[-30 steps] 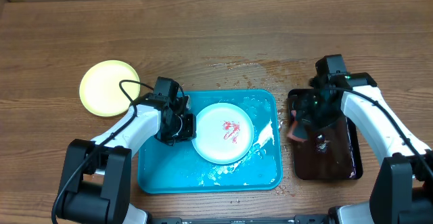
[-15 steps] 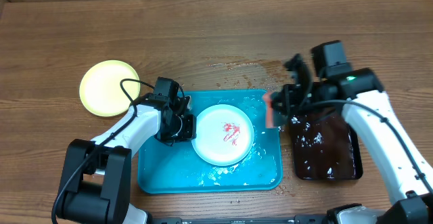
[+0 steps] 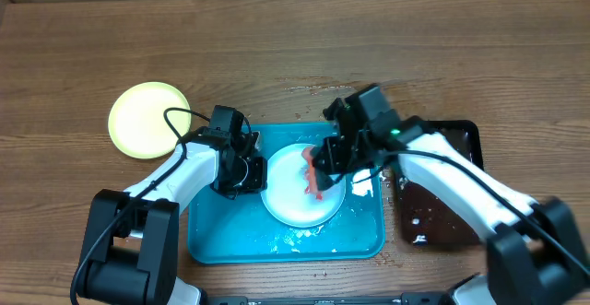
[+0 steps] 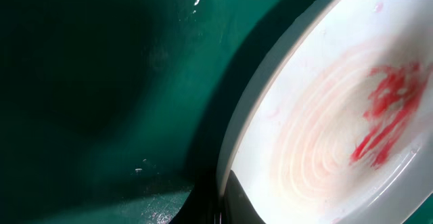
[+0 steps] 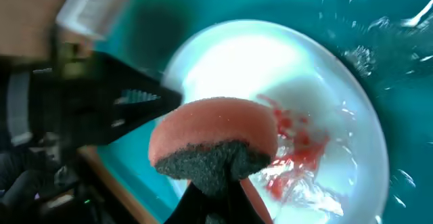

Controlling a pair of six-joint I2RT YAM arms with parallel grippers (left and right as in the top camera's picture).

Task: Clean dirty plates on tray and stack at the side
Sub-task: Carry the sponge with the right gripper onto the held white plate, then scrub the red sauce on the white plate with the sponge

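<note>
Scrubbing step: left tool [image 3: 247,170] clamps the plate [image 3: 290,205] rim, right tool [image 3: 328,158] clamps the sponge [image 5: 213,139] above it; next, press and wipe the smear [image 5: 298,153].

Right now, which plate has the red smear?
The white plate on the turquoise tray, under the sponge; the yellow plate sits off the tray, with no smear showing.

- Overhead: fixed above the table [image 3: 295,47], facing straight down, far off, covers the whole work area.
- Left wrist: sits just behind my left pincer [image 3: 251,171], very close, looks across the plate [image 3: 288,202] rim ahead of the tips.
- Right wrist: close, looks down past my right pincer [image 3: 323,164] and the sponge [image 5: 213,136] in front of it.
- Shared by all three: the smeared plate on the tray [image 3: 221,240].
</note>
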